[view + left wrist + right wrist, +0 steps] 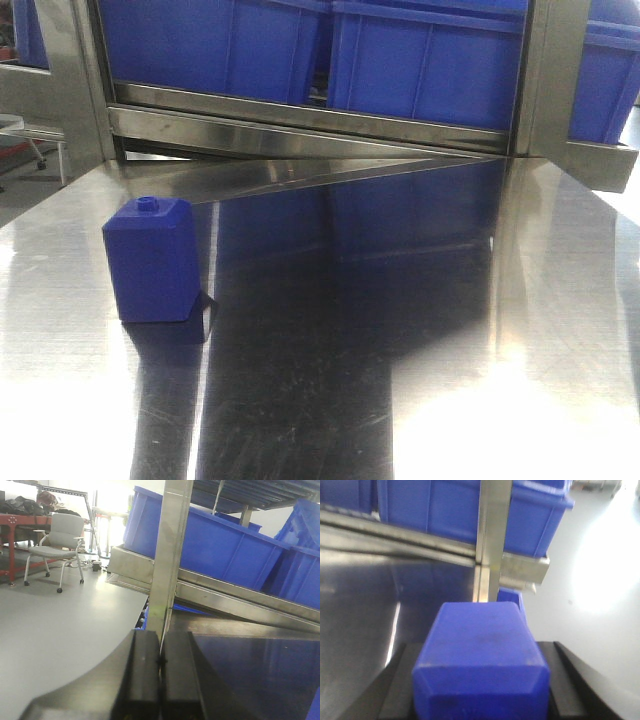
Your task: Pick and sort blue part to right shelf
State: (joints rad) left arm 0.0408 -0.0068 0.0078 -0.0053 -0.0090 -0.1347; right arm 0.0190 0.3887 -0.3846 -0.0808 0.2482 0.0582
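In the right wrist view the blue part (479, 630) fills the space between the black fingers (395, 690) of my right gripper (480, 652), which is shut on it; its sloped shoulders face the camera and its cap is hidden. Ahead of it stands the right shelf, with a steel rail (520, 567) and blue bins (445, 505). My left gripper (161, 632) is shut with nothing between its pads, pointing at a shelf post (170, 555). Neither gripper shows in the front view.
A squat blue block with a tiny round knob (152, 262) stands at the left of the steel table (400, 350). The shelf rail (300, 125) and blue bins (420, 60) run along the table's far edge. An office chair (62, 535) stands on the floor at the far left.
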